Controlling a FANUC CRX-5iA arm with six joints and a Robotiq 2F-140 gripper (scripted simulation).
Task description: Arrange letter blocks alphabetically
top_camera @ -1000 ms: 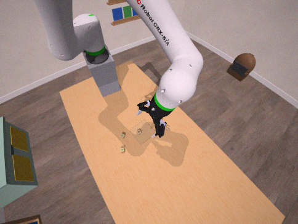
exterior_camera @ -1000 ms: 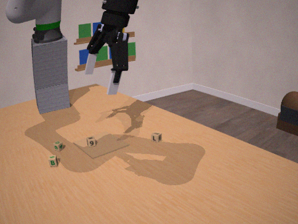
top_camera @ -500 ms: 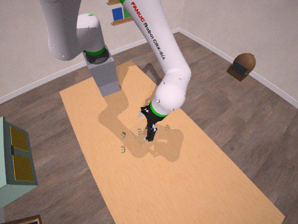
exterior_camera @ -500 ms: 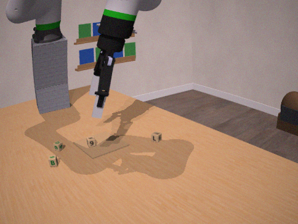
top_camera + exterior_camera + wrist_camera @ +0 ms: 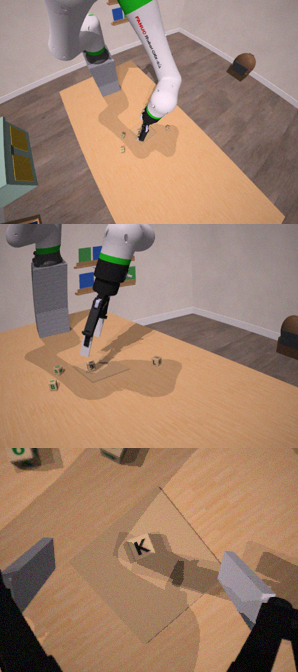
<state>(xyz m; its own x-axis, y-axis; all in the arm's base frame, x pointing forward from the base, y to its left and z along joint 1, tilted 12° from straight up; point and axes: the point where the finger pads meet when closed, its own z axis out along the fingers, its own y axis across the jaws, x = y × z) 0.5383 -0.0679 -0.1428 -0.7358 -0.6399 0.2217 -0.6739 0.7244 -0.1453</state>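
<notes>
Light wooden table (image 5: 200,415) with thin mat (image 5: 106,372), four loose blocks, grey pedestal (image 5: 50,299).

Table (image 5: 191,408): showing light orange-tan wood grain. Mat (image 5: 100,583): showing flat tan, slightly darker than table.
Block K (image 5: 141,546): showing cream top face w/ black letter, tan sides.
Block L (image 5: 156,361): tan, black letter on side face.
Block B (image 5: 53,385): cream w/ green letter on side face.
4th block (image 5: 58,370): tan w/ green marks, too small to read.
Gripper (image 5: 89,345): showing black links w/ pale grey-blue pads (image 5: 245,585).
Arm (image 5: 154,46): white, green rings, red/black lettering.
Pedestal (image 5: 50,301): grey.
Floor (image 5: 234,338): dark brown planks.
</notes>
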